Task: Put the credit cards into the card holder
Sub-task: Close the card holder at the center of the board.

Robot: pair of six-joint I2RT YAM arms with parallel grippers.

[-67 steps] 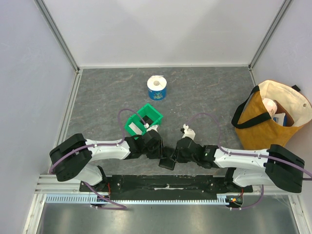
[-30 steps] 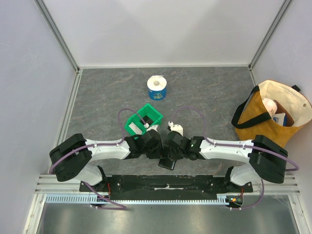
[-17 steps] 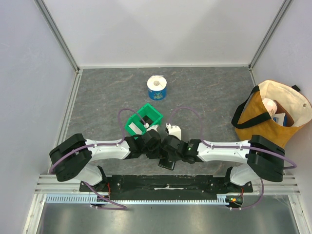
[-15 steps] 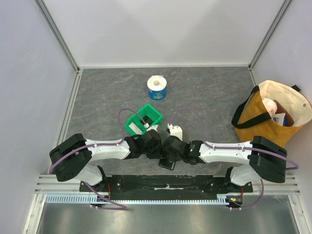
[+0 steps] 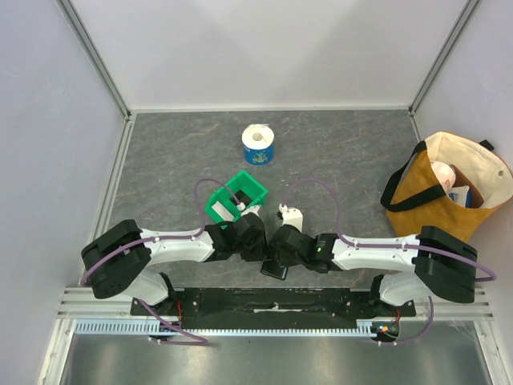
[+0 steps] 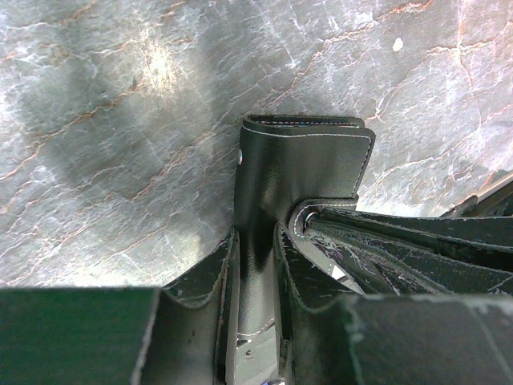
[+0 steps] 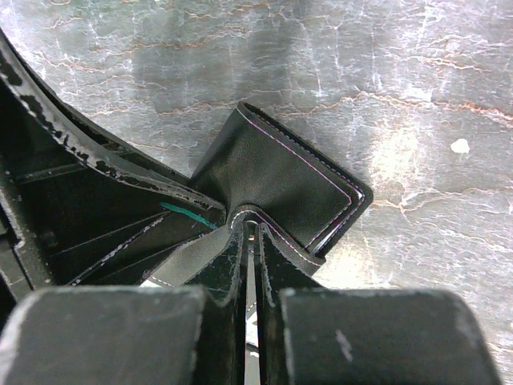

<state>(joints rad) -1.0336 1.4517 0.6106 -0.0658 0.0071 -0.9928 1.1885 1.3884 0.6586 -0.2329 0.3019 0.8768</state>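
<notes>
left arm (image 5: pixel 172 247): yours lies low, reaching rightward from its base toward the middle.
right arm (image 5: pixel 377 250): stretched leftward just as low, its wrist beside the left one near the table's front edge.
left gripper (image 6: pixel 255 241): fingers pinched close on a fold of the card holder (image 6: pixel 309 164).
right gripper (image 7: pixel 250 233): fingers nearly touching, with a thin flap clamped between.
spacing: the two grippers crowd together; from above you can't tell if they touch.

My left claw (image 6: pixel 256 241) and right claw (image 7: pixel 250 228), each clamped on the wallet (image 6: pixel 300 164), meet nose to nose and bar each other's way. The bin (image 5: pixel 235 198) stands just behind my left claw, the paper roll (image 5: pixel 258 144) farther back, the bag (image 5: pixel 449 192) at far right. Bare table (image 5: pixel 345 160) lies between bin and bag.
</notes>
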